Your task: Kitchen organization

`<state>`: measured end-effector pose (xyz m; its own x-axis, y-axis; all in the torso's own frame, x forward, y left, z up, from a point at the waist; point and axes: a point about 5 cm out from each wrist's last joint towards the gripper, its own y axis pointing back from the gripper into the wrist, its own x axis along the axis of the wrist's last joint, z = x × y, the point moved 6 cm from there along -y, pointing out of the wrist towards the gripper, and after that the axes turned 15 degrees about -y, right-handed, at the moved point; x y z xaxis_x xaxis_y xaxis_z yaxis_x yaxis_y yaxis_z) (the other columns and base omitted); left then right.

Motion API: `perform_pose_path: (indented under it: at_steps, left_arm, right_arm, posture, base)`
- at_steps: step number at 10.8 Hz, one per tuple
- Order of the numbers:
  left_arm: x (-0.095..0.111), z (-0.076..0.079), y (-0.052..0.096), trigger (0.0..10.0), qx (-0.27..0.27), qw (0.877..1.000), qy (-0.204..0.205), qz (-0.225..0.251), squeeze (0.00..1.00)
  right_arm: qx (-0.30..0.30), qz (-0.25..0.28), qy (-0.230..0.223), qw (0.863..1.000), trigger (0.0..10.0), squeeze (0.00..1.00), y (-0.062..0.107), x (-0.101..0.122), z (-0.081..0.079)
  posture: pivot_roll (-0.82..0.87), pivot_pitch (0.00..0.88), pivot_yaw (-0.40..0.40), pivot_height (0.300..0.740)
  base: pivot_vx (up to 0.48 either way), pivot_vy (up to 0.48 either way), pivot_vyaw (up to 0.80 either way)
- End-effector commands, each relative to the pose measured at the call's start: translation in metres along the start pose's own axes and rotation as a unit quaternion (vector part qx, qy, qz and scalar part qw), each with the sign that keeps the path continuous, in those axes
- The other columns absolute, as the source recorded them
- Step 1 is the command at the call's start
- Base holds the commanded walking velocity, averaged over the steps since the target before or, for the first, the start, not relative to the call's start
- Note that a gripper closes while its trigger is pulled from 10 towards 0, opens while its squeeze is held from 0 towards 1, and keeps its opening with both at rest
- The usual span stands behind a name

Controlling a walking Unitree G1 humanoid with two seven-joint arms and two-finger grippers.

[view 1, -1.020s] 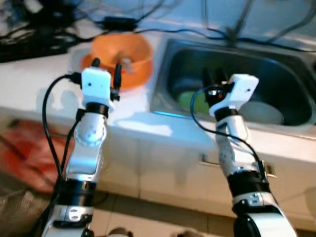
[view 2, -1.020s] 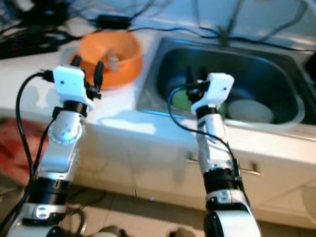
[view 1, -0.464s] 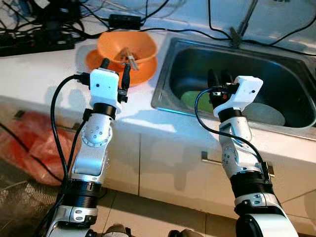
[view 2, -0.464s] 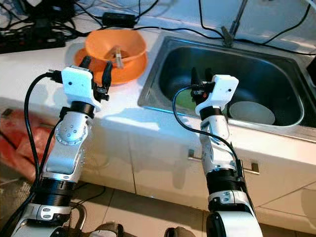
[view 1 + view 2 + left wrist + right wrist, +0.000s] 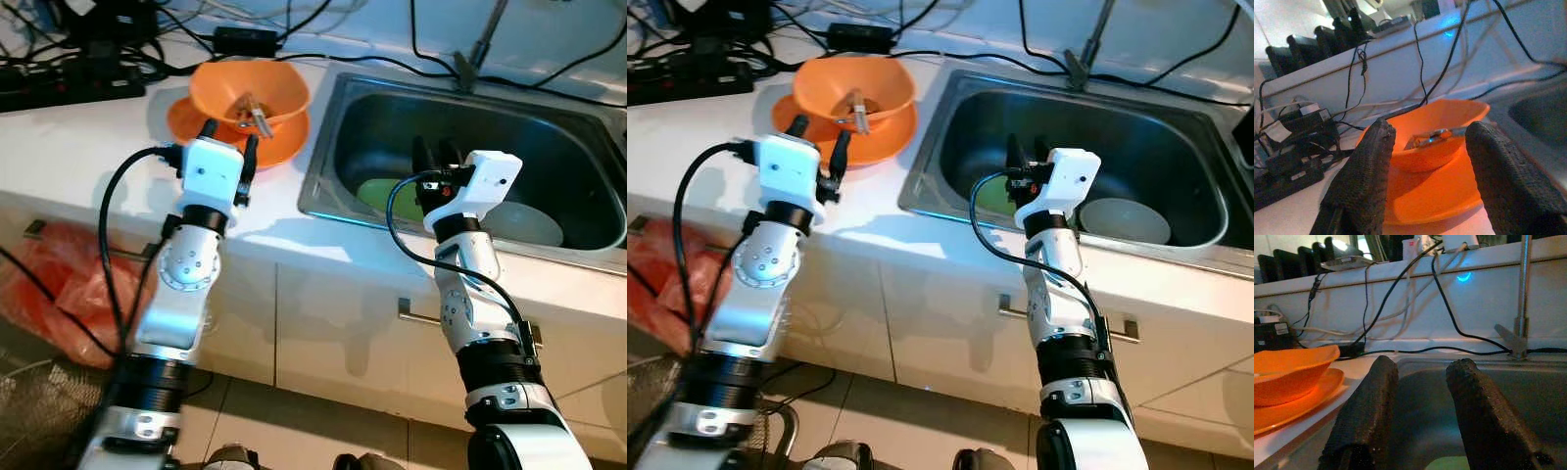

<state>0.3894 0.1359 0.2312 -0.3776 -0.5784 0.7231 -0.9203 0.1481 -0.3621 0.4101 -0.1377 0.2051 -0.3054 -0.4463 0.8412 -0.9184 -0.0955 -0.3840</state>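
- Cabinet fronts point(image 5: 323, 323) under the white counter point(image 5: 88, 127) lie nearest, below both raised arms.
- Left gripper point(image 5: 227, 139) is held over the counter with its 2 fingers point(image 5: 1364, 176) spread apart and nothing between them.
- Just beyond its fingertips an orange plate point(image 5: 186, 122) is seen, and on that plate an orange bowl point(image 5: 250, 90) with a metal utensil point(image 5: 1435, 136) lying inside.
- Right gripper point(image 5: 1026, 155) is poised over the steel sink point(image 5: 549, 147), fingers point(image 5: 1369, 411) parted and empty.
- Ahead of it in the basin a green item point(image 5: 377, 196) is seen, with a white bowl point(image 5: 524, 223) to its right.
- Black cables point(image 5: 294, 54) and a faucet point(image 5: 1520, 293) are seen farthest back, along the wall.
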Motion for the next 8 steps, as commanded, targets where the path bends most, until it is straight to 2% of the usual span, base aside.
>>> perform_pose_path:
  at_steps: [1,2,3,6,8]
  left_arm:
    - [0.004,0.005,-0.003,10.0,-0.018,0.999,-0.031,0.009,0.0]
    - [0.009,0.004,-0.006,10.0,-0.027,0.997,-0.067,0.02,0.0]
    - [0.015,0.002,-0.009,10.0,-0.035,0.992,-0.119,0.033,0.0]
    - [0.016,0.005,-0.015,10.0,-0.052,0.98,-0.19,0.039,0.0]
    - [0.01,0.02,-0.02,10.0,-0.085,0.971,-0.219,0.028,0.0]
  right_arm:
    - [0.001,0.004,-0.001,1.0,10.0,0.0,-0.001,0.002,0.001]
    - [0.0,0.005,-0.002,1.0,10.0,0.0,0.0,0.002,0.0]
    - [0.0,0.006,-0.003,1.0,10.0,0.0,0.0,0.003,0.0]
    - [0.001,0.008,-0.006,1.0,10.0,0.0,-0.001,0.002,-0.001]
    - [-0.002,0.009,-0.007,1.0,10.0,0.0,-0.001,0.003,0.0]
  posture:
    - [0.09,0.116,-0.053,0.74]
    - [0.09,0.114,-0.052,0.74]
    - [0.09,0.114,-0.052,0.74]
    - [0.09,0.103,-0.044,0.74]
    - [0.09,0.101,-0.041,0.74]
  base:
    - [0.0,0.0,0.0]
    - [0.0,0.0,0.0]
    - [0.0,0.0,0.0]
    - [0.0,0.0,0.0]
    - [0.0,0.0,0.0]
